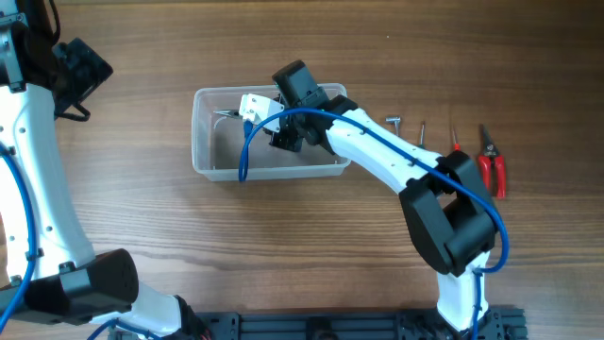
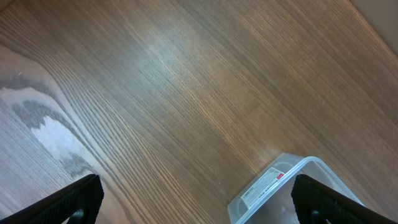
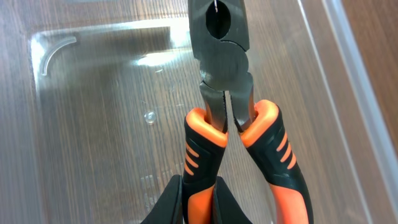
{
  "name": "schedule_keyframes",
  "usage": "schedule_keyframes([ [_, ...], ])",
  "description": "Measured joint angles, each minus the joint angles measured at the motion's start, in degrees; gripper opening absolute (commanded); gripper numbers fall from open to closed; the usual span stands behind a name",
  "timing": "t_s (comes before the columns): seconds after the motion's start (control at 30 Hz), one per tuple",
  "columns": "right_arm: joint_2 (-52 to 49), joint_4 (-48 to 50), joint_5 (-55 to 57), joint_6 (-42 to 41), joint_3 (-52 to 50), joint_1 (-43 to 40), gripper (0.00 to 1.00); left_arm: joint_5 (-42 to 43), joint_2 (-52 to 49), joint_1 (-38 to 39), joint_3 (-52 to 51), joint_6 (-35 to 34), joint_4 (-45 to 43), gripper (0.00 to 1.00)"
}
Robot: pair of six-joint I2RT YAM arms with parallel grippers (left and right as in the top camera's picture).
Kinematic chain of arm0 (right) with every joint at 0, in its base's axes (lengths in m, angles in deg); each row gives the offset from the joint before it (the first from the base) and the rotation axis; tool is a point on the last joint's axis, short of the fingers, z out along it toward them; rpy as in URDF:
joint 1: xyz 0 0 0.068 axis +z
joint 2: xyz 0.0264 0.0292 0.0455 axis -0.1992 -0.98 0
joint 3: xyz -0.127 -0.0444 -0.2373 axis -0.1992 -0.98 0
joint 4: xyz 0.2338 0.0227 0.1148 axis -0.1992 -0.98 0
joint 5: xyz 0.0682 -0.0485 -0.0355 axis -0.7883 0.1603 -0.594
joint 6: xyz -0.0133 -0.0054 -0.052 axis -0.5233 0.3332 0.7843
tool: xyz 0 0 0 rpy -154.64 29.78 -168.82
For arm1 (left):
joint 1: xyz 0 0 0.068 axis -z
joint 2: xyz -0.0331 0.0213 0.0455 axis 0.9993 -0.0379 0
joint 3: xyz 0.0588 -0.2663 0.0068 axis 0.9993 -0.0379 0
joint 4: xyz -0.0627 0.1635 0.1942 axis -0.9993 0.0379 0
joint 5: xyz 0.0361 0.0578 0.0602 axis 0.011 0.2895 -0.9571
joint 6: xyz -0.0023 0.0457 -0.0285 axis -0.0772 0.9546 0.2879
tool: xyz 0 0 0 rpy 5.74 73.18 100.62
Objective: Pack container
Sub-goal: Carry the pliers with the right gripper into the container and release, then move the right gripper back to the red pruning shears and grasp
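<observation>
The clear plastic container (image 1: 203, 142) lies at the table's middle. My right gripper (image 1: 288, 132) reaches into it and is shut on one handle of orange-and-black pliers. In the right wrist view the pliers (image 3: 227, 68) point away with jaws closed, over the container's see-through floor (image 3: 93, 124), and my fingers (image 3: 199, 202) clamp the left handle. My left gripper (image 1: 80, 71) is open and empty at the far left, well away. In the left wrist view its fingers (image 2: 196, 193) spread wide over bare wood, with a labelled corner of the container (image 2: 273, 183) at the lower right.
Right of the container lie a bolt (image 1: 394, 125), a thin screw (image 1: 422, 134), a small red-handled screwdriver (image 1: 454, 142) and red-handled cutters (image 1: 491, 165). The metal tip of the held pliers shows inside the container's back left. A blue cable (image 1: 247, 151) hangs over its front wall.
</observation>
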Motion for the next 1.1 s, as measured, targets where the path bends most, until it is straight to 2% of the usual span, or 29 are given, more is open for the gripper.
schedule_keyframes([
  [0.47, -2.58, 5.31, -0.02, -0.44, 0.0, 0.0, 0.06, 0.0, 0.0, 0.0, 0.0, 0.0, 0.0, 1.0],
  [0.5, -2.58, 5.29, -0.02, -0.44, 0.0, 0.0, 0.11, -0.02, 0.0, 0.0, 0.0, 0.0, 0.0, 1.0],
  [0.53, -2.58, 5.27, -0.02, -0.44, 0.0, 0.0, 0.23, -0.02, 0.0, 0.0, 0.0, 0.0, 0.0, 1.0],
  [0.57, -2.58, 5.27, -0.02, -0.46, 0.0, 0.0, 0.43, -0.02, 0.0, 0.0, 0.0, 0.0, 0.0, 1.0],
  [0.6, -2.58, 5.31, -0.11, -0.42, 0.0, 0.0, 0.6, 0.0, 0.0, 0.0, 0.0, 0.0, 0.0, 1.0],
  [0.63, -2.58, 5.33, -0.2, -0.81, 0.0, 0.0, 0.66, 0.0, 0.0, 0.0, 0.0, 0.0, 0.0, 1.0],
  [0.73, -2.58, 5.46, -0.2, -2.16, 0.0, 0.0, 0.72, 0.0, 0.0, 0.0, 0.0, 0.0, -0.02, 1.0],
  [0.93, -0.74, 5.2, 3.32, -8.39, 0.0, 0.0, 0.7, 0.0, 0.0, 0.0, 0.0, 0.0, 0.0, 1.0],
  [1.1, 9.86, 2.03, 11.39, -12.87, 0.0, -0.11, 0.73, -0.02, 0.0, 0.0, 0.0, 0.0, 0.0, 1.0],
])
